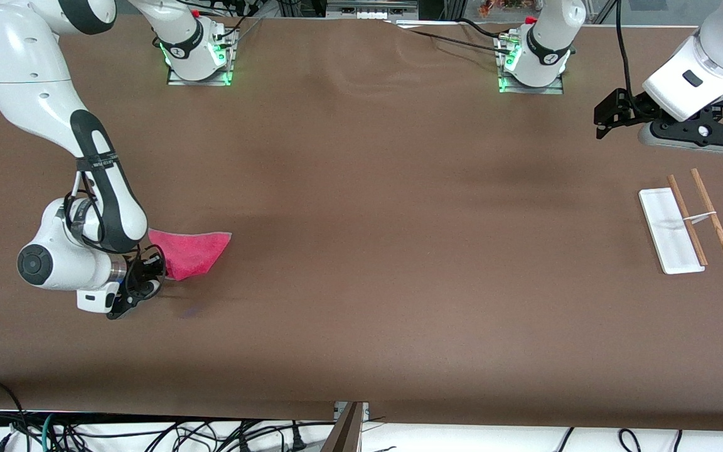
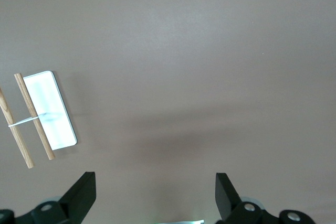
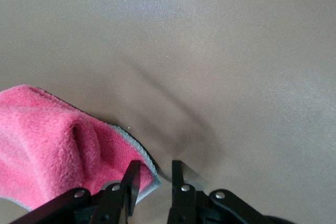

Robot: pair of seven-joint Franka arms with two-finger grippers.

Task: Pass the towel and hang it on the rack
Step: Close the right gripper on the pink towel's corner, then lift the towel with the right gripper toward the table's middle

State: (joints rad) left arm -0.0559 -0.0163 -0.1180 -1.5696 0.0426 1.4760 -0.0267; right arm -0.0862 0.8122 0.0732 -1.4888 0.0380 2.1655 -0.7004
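Pink towel (image 3: 52, 140) with one corner between still closing fingers of right gripper (image 3: 153, 179), rest trailing on table (image 1: 361, 251). Lift cleanly, carry toward left gripper (image 2: 155, 192), fingers spread wide, waiting above table just beside rack (image 1: 685, 223).

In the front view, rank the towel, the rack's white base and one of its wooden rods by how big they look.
1. Towel, the widest patch, though the right gripper hides part of it.
2. White base of the rack.
3. Wooden rod: about as long as the base, but much thinner.
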